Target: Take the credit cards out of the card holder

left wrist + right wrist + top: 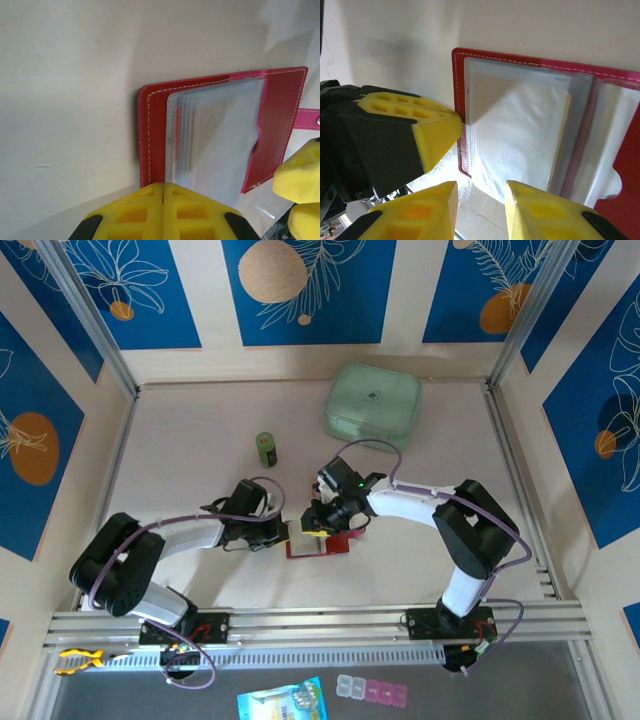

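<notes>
Red flat rectangular snap-tab card holder [318, 543] lies opened on the table near the middle of the near edge. Long axis runs parallel to that edge, tab end toward the right edge, clear pockets up. Credit cards [563, 140]: a thin tan edge shows inside the top pocket, none out yet. Left gripper [163, 187], fingers closed together, pinches the holder's left end. Right gripper [481, 192], jaws apart and empty, hovers over the pockets' far part, so it is probably the nearer arm for the pull.
</notes>
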You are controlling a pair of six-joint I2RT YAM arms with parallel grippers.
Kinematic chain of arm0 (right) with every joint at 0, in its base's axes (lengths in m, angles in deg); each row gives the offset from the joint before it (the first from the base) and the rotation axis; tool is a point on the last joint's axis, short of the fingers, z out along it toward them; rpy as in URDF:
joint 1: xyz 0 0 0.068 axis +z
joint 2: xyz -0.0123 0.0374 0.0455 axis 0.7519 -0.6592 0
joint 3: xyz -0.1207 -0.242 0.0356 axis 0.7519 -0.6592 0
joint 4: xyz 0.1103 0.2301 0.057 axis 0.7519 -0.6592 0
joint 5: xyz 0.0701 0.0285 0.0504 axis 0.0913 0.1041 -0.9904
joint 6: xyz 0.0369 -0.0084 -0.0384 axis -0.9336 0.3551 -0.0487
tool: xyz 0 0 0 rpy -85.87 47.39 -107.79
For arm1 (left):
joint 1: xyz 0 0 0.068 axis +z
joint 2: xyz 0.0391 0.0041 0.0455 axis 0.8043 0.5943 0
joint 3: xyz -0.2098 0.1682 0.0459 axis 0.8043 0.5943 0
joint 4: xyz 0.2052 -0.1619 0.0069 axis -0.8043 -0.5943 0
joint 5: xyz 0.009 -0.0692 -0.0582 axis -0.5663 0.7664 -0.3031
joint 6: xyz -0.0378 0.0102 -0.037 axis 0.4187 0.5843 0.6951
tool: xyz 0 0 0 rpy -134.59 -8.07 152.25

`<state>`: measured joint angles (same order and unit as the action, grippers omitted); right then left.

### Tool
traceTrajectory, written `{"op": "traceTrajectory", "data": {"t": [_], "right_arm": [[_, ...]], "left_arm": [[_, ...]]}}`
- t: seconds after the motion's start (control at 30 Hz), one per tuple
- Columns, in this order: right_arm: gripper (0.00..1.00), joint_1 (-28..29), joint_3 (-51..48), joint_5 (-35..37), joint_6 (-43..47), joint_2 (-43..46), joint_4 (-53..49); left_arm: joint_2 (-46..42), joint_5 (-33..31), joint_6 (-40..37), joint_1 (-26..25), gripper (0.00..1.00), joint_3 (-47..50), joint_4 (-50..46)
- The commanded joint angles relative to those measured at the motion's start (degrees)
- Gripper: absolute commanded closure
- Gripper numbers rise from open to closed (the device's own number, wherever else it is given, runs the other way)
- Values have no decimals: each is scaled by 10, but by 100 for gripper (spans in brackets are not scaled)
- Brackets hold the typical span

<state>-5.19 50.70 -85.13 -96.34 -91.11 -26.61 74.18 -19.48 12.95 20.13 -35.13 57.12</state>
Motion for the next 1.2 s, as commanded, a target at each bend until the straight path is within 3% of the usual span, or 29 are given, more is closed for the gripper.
{"op": "traceTrajectory", "data": {"t": [0.0, 0.43, 1.17], "right_arm": [[66, 6, 18, -22, -9, -15, 2], [64, 13, 21, -40, -14, -45, 15], [64, -9, -5, 0, -1, -32, -17]], "left_arm": [[1, -19, -18, -4, 95, -12, -37], [3, -38, -25, -5, 95, -13, -45], [-3, -39, -27, -5, 96, -21, -56]]}}
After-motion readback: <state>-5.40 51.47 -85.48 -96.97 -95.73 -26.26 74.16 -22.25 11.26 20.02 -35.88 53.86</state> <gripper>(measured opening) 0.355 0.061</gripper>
